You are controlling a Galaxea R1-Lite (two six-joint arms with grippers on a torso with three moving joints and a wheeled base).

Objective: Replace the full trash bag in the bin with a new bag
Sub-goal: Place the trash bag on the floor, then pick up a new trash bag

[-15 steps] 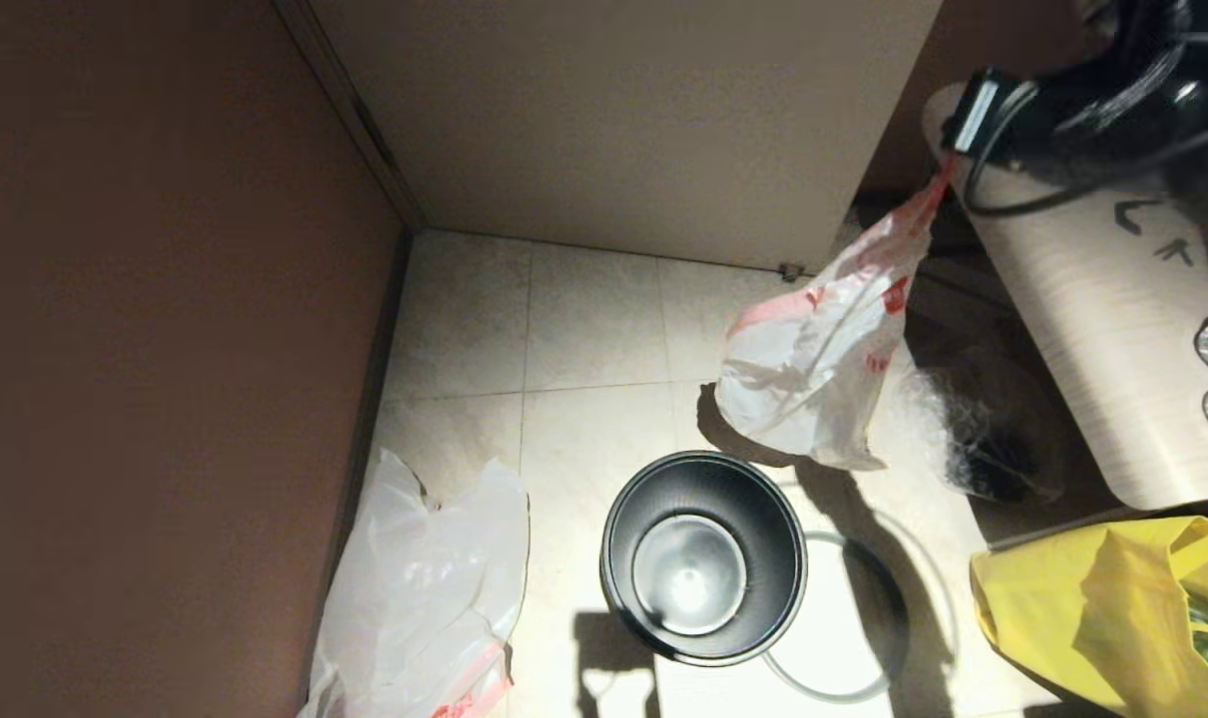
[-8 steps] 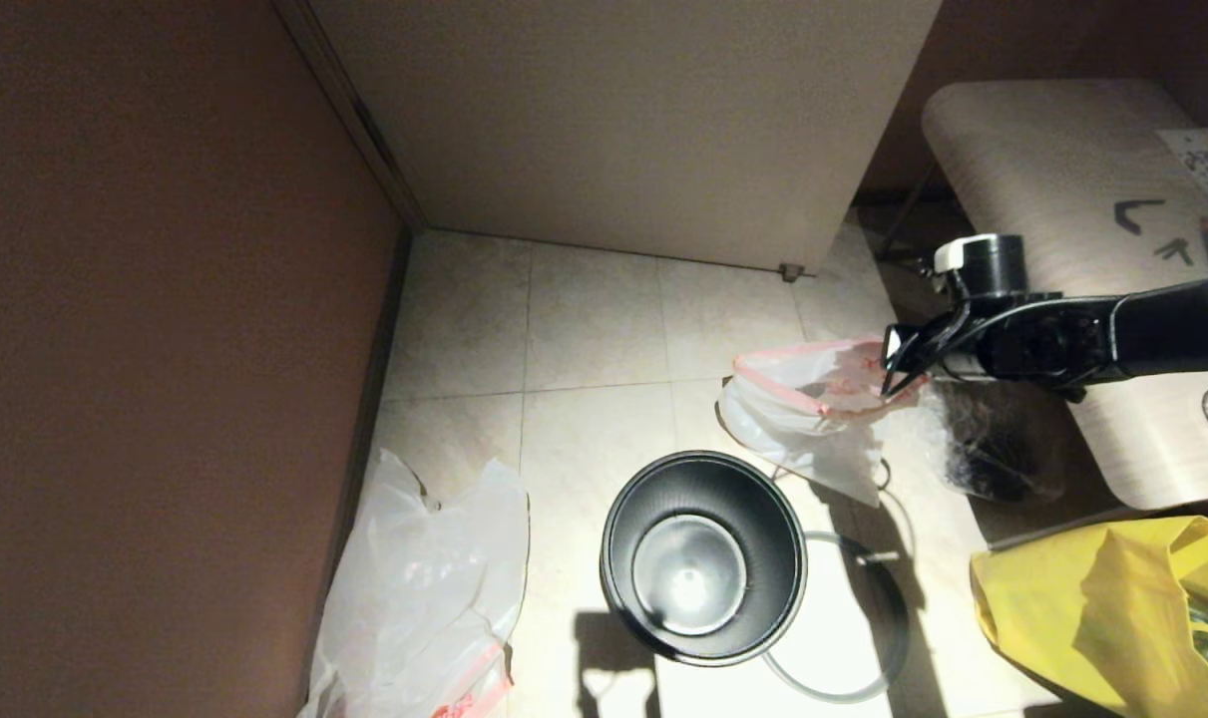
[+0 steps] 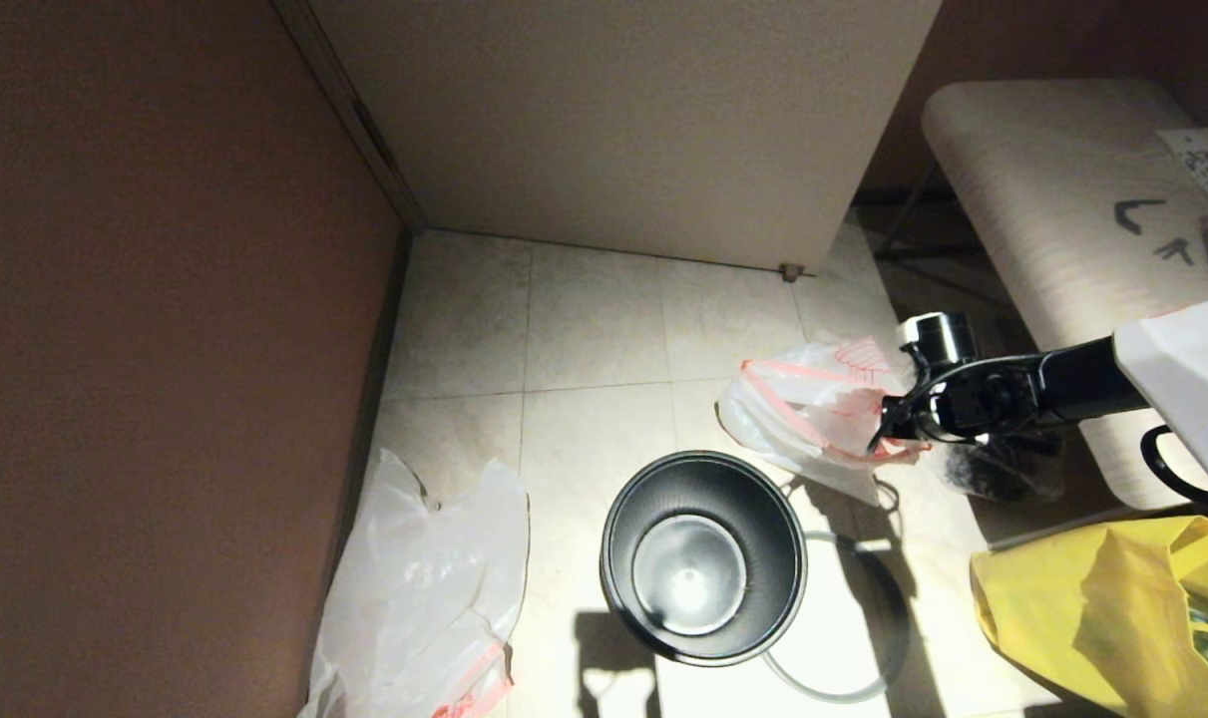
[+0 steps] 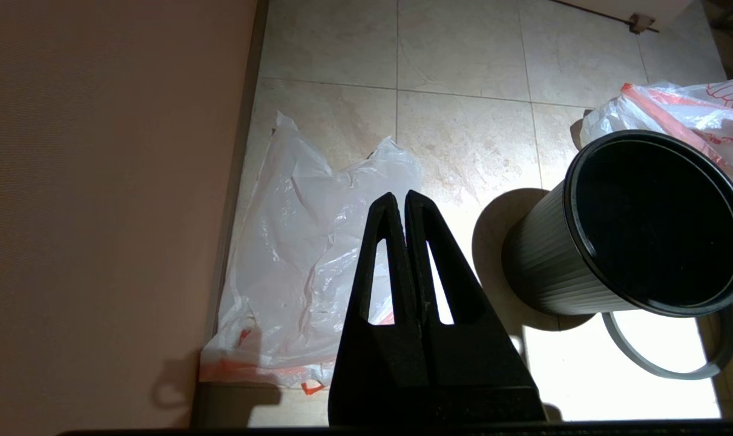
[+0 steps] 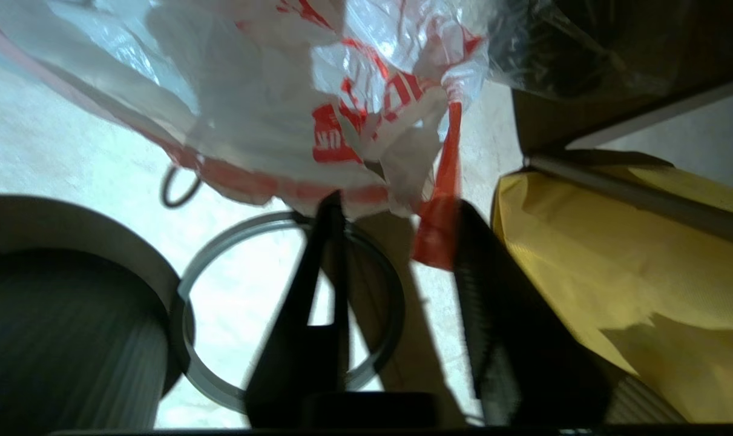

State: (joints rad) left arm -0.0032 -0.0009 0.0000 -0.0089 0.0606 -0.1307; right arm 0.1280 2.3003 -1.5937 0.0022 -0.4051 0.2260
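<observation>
The black bin [image 3: 763,519] stands empty on the tiled floor, its grey hoop [image 3: 843,693] lying beside it on the right. The full trash bag [image 3: 813,414], white with red print and red drawstring, rests on the floor behind and to the right of the bin. My right gripper [image 3: 878,439] is low at the bag's right edge. In the right wrist view it [image 5: 397,203] is open, the red drawstring [image 5: 439,230] hanging loose against one finger. The limp new bag [image 3: 424,588] lies by the left wall. My left gripper [image 4: 405,197] hangs shut and empty above it.
A yellow bag [image 3: 1102,608] sits at the front right. A clear crinkly bag with dark contents [image 3: 1003,469] lies under the pale table [image 3: 1062,219]. A brown wall [image 3: 165,349] closes the left side and a white panel [image 3: 613,120] the back.
My right arm has come down from high at the right, lowering the hanging full bag onto the floor beside the bin. Its jaws have opened off the drawstring. The left gripper stays as it was.
</observation>
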